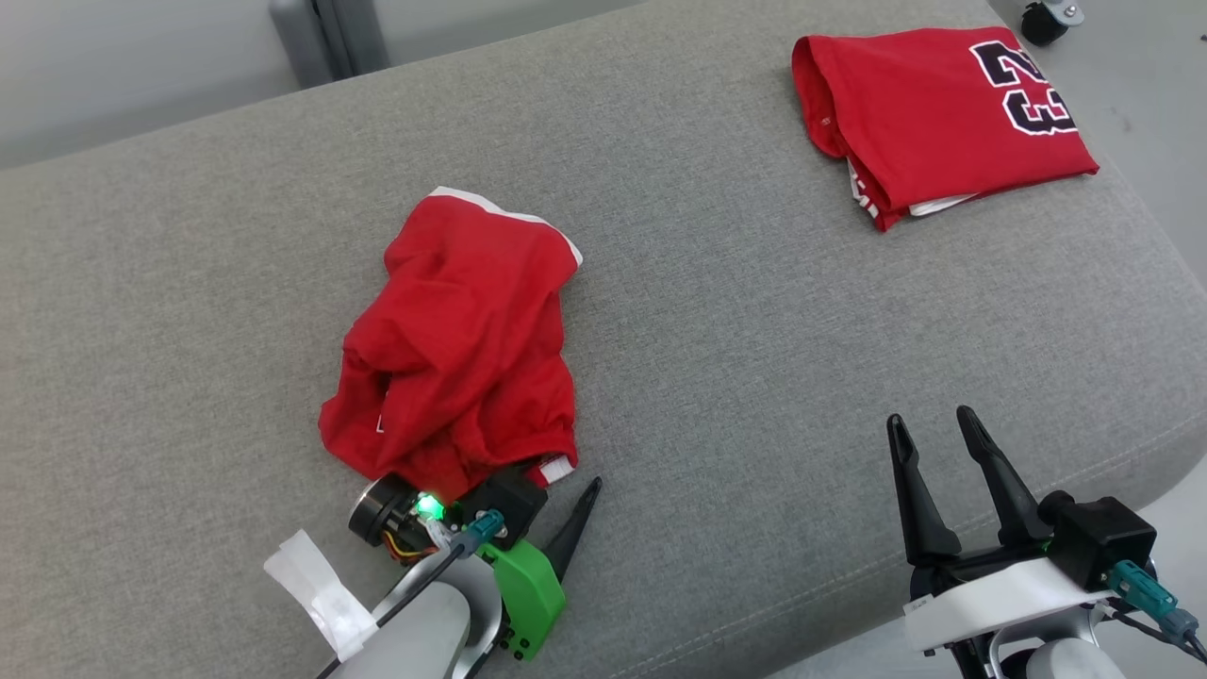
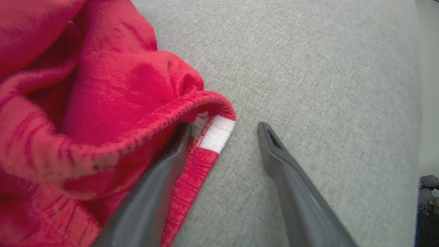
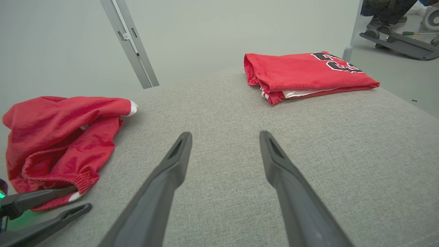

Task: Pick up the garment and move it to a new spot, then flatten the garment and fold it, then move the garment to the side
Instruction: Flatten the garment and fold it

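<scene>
The left gripper (image 2: 224, 126) stands wide open at the lower centre of the head view. The left wrist view shows what the head view cannot: one dark finger (image 2: 161, 178) runs in under the elastic hem of the crumpled red garment (image 1: 471, 339), right by a white patch (image 2: 216, 135) on its edge, while the other finger lies over bare grey cushion (image 1: 754, 330) just beside the cloth, so the jaws straddle the hem without clamping it. From the head, that first finger is hidden beneath the fabric and only the outer one shows. The garment lies bunched in the left-centre of the head view, its near edge partly beneath the gripper's dark body, where a green light (image 1: 429, 506) glows. The right gripper (image 1: 931, 417) sits at the lower right, jaws spread wide and holding nothing – its own wrist view shows both fingers above plain cushion, well apart from any cloth. A folded red jersey (image 1: 934, 113) with black numerals rests at the upper right of the cushion; the numerals read 23. The right wrist view takes in the pale wall and a slanted grey post (image 3: 130, 41) at its upper left, with blurred equipment cut off at its upper right corner.
</scene>
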